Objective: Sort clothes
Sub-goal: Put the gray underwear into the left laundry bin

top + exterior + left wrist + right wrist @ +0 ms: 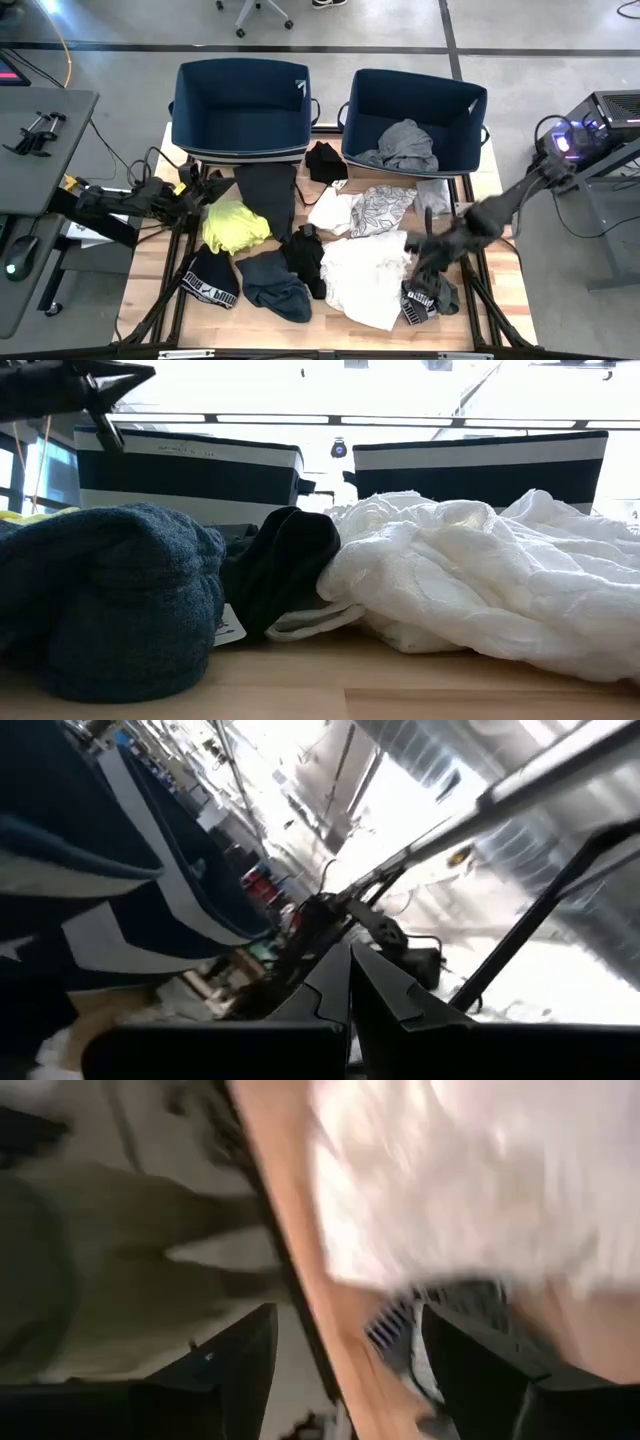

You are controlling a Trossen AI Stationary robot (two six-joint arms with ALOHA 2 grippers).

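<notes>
Several small garments lie spread on the wooden table: neon yellow, dark grey, dark blue, black, white, light patterned and black-and-white striped. A grey garment lies in the right navy bin. My right gripper is open, over the striped garment at the white garment's near right edge; I see no touch. My left gripper is shut and empty, by the table's left edge.
The left navy bin stands at the far edge with nothing showing inside. Another black garment lies between the two bins. In the low view the dark blue, black and white garments hide most of the table.
</notes>
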